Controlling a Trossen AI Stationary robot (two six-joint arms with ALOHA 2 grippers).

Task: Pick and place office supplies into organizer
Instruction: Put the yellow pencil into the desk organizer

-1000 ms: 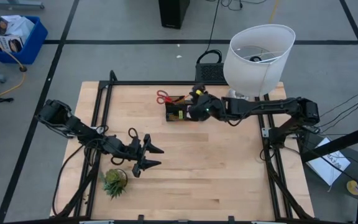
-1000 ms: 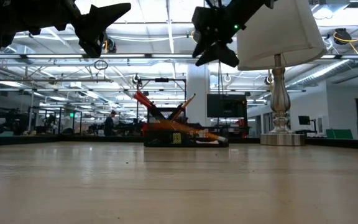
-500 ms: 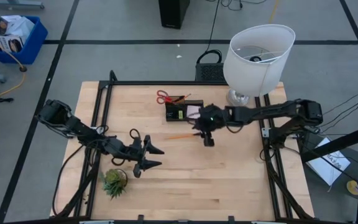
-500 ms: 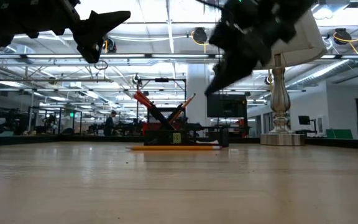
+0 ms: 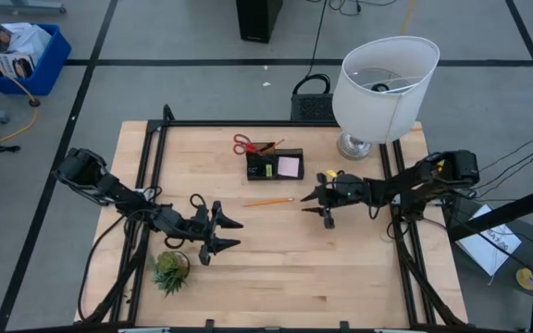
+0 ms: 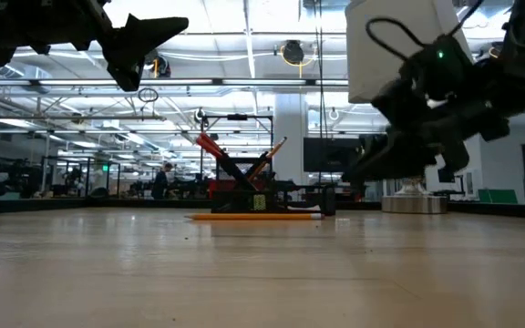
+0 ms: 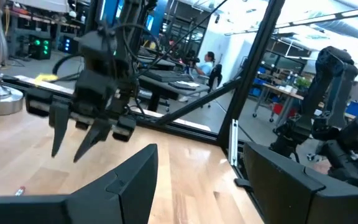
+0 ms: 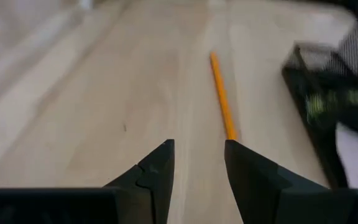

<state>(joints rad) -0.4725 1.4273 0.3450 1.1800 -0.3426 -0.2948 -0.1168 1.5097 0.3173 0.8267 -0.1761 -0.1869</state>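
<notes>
The black organizer stands on the table's far middle, holding a pink sticky-note pad and upright pens. Red-handled scissors stand tilted in its left end. An orange pencil lies flat on the wood near of the organizer, and shows too in the right wrist view and the low view. My right gripper hovers open just right of the pencil's end, fingers pointing left. My left gripper hangs open above the table near its left front, touching nothing.
A white-shaded lamp stands at the far right corner. A small green potted plant sits near the left front edge, close to my left gripper. Bare wood lies between the two grippers and along the near edge.
My right gripper has drawn back from above the organizer toward the table's right and near side, and has come lower. The orange pencil, earlier at the organizer, now lies flat on the table in front of it.
</notes>
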